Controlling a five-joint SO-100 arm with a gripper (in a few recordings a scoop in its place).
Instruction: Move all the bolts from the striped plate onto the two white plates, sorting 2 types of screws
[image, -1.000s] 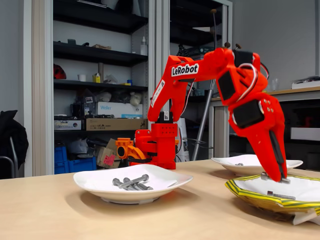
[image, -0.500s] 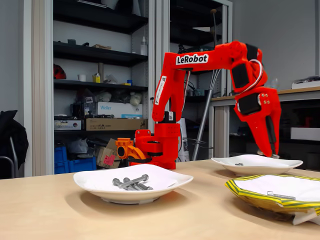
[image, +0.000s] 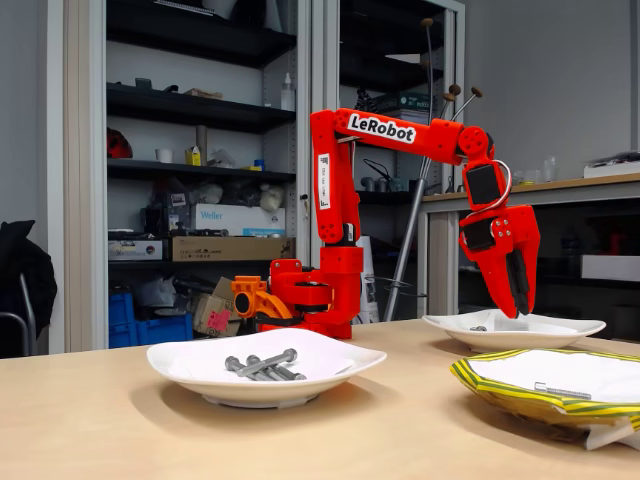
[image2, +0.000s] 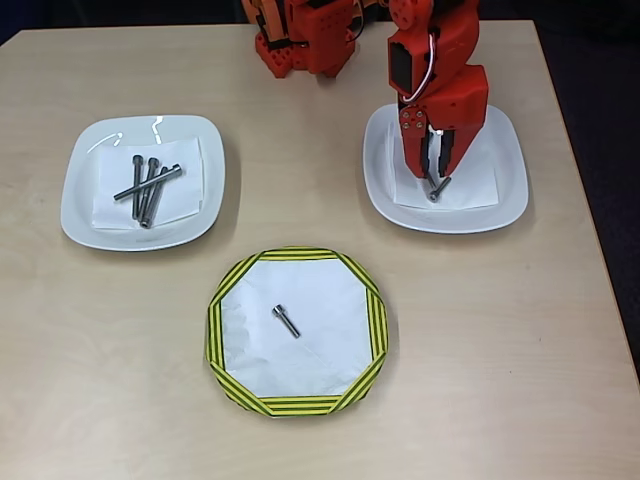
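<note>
Striped plate (image: 560, 395) cut off by right edge in fixed view. Gripper (image2: 434, 172) hides part of right white plate (image2: 505, 195) overhead; jaw gap too small to tell.

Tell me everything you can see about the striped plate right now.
The striped plate is a shallow, roughly eight-sided plate that looks like paper, with a yellow rim crossed by dark green stripes and a white, slightly crinkled inside. It lies flat on the wooden table, nearest the overhead view's bottom edge, apart from both white plates. One short grey bolt lies on its side near the middle, slanted. In the fixed view the rim looks a little bent. Nothing else touches it.
</note>
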